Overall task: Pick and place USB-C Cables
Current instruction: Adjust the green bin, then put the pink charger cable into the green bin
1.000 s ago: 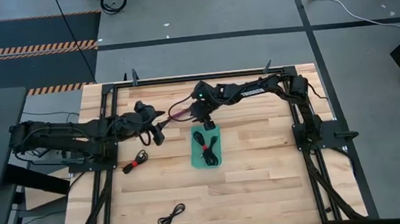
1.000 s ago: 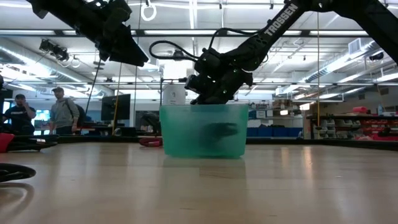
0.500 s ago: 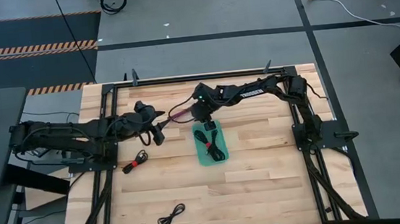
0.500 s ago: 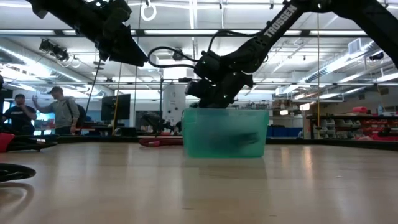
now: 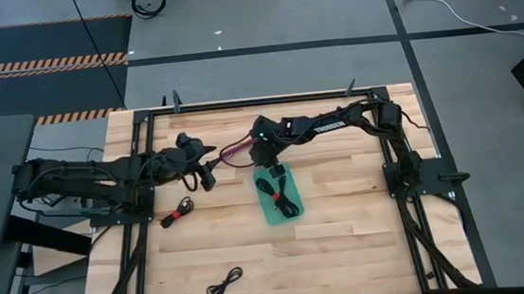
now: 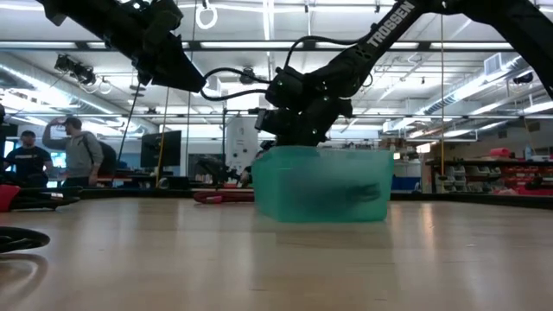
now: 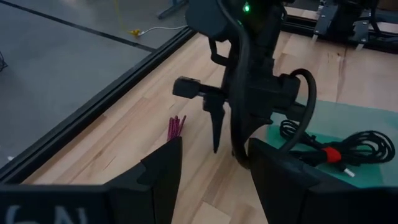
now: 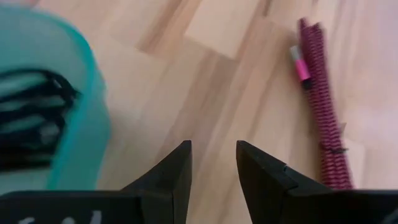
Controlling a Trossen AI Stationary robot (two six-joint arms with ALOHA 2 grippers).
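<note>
Cables first: black coiled cables with a red tie (image 5: 278,191) lie inside the teal tray (image 5: 293,213), which sits tilted near the middle of the wooden table (image 5: 347,244). From the left wrist view the same bundle (image 7: 339,149) shows on the tray floor (image 7: 367,118), red tie in the middle. The maroon cable (image 5: 236,149) lies on the bare wood just beyond the tray's far end, between the two grippers; the right wrist view shows it (image 8: 324,118) stretched out as a long braided bundle with a pink plug at one end, apart from the tray wall (image 8: 87,124).

Two more bundles are out on the table: a black one with a red tie (image 5: 178,211) near the left arm's base, and a thin black coil (image 5: 224,283) well apart toward the near edge.

The right gripper (image 5: 264,153) hovers low over the bare wood beside the tray's far end, fingers (image 8: 171,174) slightly parted with nothing between them, only wood showing in the gap. In the low view it (image 6: 298,117) reaches down behind the tray.

The left gripper (image 5: 206,176) waits off to the tray's left, fingers (image 7: 165,165) spread and empty.

Two people (image 6: 52,155) stand in the room beyond the table.
</note>
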